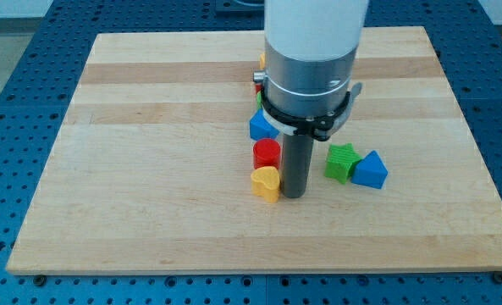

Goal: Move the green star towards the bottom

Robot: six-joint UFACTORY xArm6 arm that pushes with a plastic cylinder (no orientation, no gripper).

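Note:
The green star (pixel 341 162) lies right of the board's middle, touching a blue triangular block (pixel 370 170) on its right. My tip (pixel 294 194) stands on the board to the star's left, a short gap away and slightly lower. A yellow heart-shaped block (pixel 266 182) sits just left of my tip, close against it. A red block (pixel 267 153) lies above the yellow one. A blue block (pixel 262 126) sits above the red one, partly behind the arm.
The wooden board (pixel 149 169) lies on a blue perforated table. The arm's white and grey body (pixel 310 59) hides the board's upper middle, where edges of a yellow (pixel 262 60), a red (pixel 256 85) and a green block peek out.

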